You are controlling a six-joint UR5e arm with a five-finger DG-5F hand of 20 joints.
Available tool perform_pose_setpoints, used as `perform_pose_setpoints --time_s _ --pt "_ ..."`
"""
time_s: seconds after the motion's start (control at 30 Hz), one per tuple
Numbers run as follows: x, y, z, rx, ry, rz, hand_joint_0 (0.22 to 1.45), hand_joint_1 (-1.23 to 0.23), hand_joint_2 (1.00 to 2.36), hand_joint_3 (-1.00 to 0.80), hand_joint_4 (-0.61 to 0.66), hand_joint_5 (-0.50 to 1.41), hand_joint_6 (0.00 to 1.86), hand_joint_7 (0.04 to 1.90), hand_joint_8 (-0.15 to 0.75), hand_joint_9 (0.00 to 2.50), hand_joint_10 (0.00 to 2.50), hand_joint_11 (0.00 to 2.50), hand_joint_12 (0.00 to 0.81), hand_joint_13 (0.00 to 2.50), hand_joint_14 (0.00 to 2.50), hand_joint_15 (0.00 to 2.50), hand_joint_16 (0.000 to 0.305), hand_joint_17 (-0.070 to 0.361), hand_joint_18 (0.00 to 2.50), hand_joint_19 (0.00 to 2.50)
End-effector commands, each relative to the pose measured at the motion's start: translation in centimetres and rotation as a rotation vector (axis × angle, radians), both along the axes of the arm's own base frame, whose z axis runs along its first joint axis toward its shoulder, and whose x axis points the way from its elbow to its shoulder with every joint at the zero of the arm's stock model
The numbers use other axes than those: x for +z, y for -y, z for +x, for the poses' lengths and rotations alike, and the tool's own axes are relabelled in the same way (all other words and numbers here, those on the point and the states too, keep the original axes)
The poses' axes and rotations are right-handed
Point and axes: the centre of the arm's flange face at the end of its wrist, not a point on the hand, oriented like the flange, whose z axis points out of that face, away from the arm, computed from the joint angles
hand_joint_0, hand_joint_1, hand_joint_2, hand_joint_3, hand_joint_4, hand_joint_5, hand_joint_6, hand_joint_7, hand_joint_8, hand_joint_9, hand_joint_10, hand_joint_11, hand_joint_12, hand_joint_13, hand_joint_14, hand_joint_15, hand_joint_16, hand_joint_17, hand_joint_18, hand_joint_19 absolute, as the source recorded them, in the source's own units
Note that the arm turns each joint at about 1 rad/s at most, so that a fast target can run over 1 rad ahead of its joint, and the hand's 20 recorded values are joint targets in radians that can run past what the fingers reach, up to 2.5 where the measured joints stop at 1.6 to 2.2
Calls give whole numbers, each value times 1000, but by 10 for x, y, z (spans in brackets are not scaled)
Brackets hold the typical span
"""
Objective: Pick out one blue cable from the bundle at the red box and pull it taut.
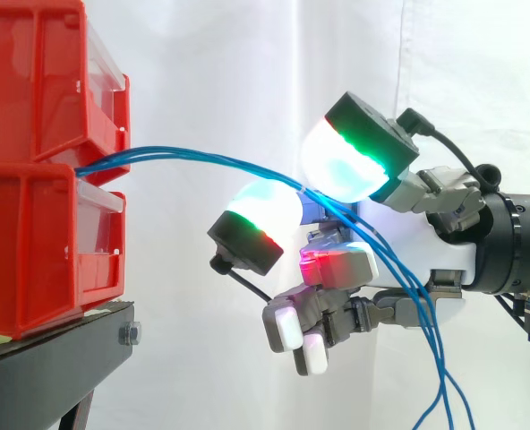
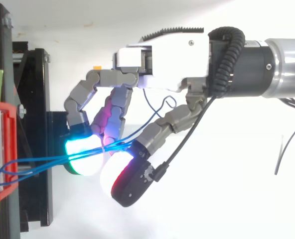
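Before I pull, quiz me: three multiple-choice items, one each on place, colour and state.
1. The cables leave the bins: A between upper and lower; B over the top; C under the stand.
2. Cable colour: A green; B blue; C red.
3. Cables between bins and hand: A straight; B cut; C bowed.
Answers: 1 A, they emerge at the seam between the stacked bins. 2 B, every strand is blue. 3 C, they arc to the hand, then hang down.
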Motion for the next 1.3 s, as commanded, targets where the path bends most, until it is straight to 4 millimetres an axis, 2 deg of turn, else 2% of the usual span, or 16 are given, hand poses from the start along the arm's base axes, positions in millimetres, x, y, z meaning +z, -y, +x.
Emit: perform_pose_setpoints --time_s 0.0,0.07,0.1,0.17,0.2,0.27,0.33,0.57,0.63,0.77,0.8,1.03,1.1,1.17,1.27 --pt "1 1 0 -1 1 0 439 -765 1000 -500 111 -100 866 835 300 1298 28 894 383 933 22 583 57 129 925 609" --pt "1 1 1 -1 3 0 451 -687 1000 -500 108 -100 863 837 298 1295 24 895 380 930 22 579 56 126 909 612" --pt "3 1 1 -1 6 0 471 -602 1000 -500 107 -100 860 837 294 1291 28 885 374 924 22 583 55 123 887 629" --pt "4 2 1 4 3 0 489 -564 1000 -500 97 -99 855 846 291 1292 25 885 368 921 21 582 54 121 878 637" --pt "5 2 1 7 3 0 524 -506 1000 -500 86 -99 851 859 281 1286 28 876 357 910 22 592 51 115 858 650" --pt "4 2 1 9 -3 -1 578 -491 1000 -500 70 -99 849 880 277 1294 29 898 346 901 22 596 48 109 839 667" --pt "4 3 0 7 -5 -1 597 -536 1000 -500 47 -98 852 903 272 1292 30 913 344 897 23 606 48 108 834 672" --pt "6 3 1 7 -2 -1 596 -707 1018 -254 43 -105 903 954 282 1272 31 921 348 897 24 599 48 109 829 665" --pt "6 3 1 7 -2 -1 603 -738 1018 -235 44 -105 914 935 280 1267 30 918 350 896 23 601 48 108 827 664" --pt "5 3 1 7 -5 -4 632 -849 1019 -192 31 -108 917 1031 284 1250 30 916 348 893 26 599 48 109 843 654" --pt "5 3 1 7 -6 -4 644 -874 1018 -199 15 -109 915 1091 284 1250 31 917 348 895 23 600 49 109 851 653" --pt "5 3 1 7 -6 -4 719 -919 1015 -301 -30 -110 922 1191 282 1250 31 908 342 898 23 580 48 108 861 614" --pt "5 3 1 7 -6 -4 740 -924 1011 -364 -37 -110 921 1227 284 1253 30 907 339 899 25 581 48 107 870 609" --pt "5 3 1 7 -6 -4 759 -912 1000 -500 -69 -110 925 1235 285 1267 31 913 337 910 23 579 47 106 887 605" --pt "5 3 1 7 -8 -4 685 -908 1000 -500 -33 -108 927 1179 283 1277 30 906 337 915 24 577 47 106 887 619"
